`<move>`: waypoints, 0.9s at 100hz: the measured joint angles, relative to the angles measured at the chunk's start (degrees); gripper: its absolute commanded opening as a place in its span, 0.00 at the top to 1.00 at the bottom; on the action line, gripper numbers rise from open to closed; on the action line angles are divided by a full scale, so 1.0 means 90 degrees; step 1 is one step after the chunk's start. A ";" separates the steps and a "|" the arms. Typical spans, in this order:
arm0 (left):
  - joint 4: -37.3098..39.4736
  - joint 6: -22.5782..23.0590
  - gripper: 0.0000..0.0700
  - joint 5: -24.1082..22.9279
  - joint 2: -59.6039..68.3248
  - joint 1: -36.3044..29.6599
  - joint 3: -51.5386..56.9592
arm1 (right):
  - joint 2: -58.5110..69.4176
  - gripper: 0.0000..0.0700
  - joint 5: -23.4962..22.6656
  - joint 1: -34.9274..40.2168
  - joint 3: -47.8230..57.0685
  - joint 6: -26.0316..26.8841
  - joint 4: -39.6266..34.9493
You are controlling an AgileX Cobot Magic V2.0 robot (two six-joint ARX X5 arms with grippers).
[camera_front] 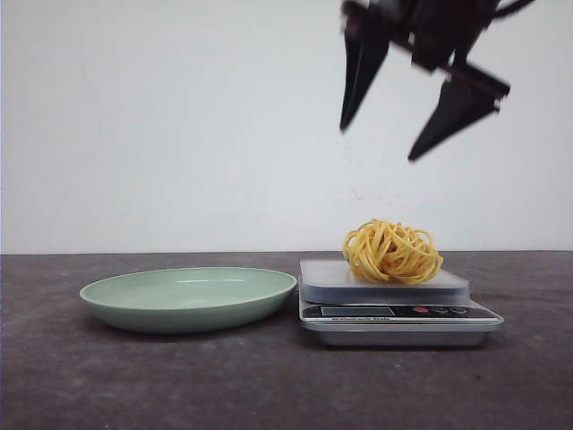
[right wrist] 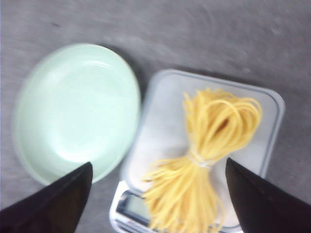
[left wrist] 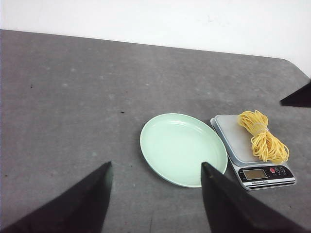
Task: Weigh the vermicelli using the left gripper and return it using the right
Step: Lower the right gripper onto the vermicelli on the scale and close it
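Observation:
The vermicelli (camera_front: pixel 392 252), a tied clump of golden-yellow strands, lies on the platform of the silver kitchen scale (camera_front: pixel 398 313). My right gripper (camera_front: pixel 379 143) hangs open and empty well above it. In the right wrist view the vermicelli (right wrist: pixel 209 160) lies between the spread fingers of the right gripper (right wrist: pixel 158 162), far below them. My left gripper (left wrist: pixel 156 164) is open and empty, high and set back from the table; it does not show in the front view. Its camera sees the vermicelli (left wrist: pixel 262 138) on the scale (left wrist: pixel 255 174).
An empty pale green plate (camera_front: pixel 188 298) sits just left of the scale on the dark grey table; it also shows in the left wrist view (left wrist: pixel 182 148) and the right wrist view (right wrist: pixel 73 111). A white wall stands behind the table.

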 measured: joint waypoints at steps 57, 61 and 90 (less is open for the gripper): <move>-0.0005 0.0000 0.50 0.0000 0.0000 0.0000 0.0000 | 0.1195 0.28 0.0342 -0.0007 0.0080 0.0017 -0.0085; -0.0007 0.0000 0.50 0.0000 0.0000 0.0000 0.0000 | 0.1222 0.28 0.0342 -0.0007 0.0095 0.0046 -0.0070; -0.0070 0.0000 0.50 0.0000 0.0000 0.0000 0.0000 | 0.1382 0.43 0.0321 -0.0007 0.0097 0.0085 -0.0044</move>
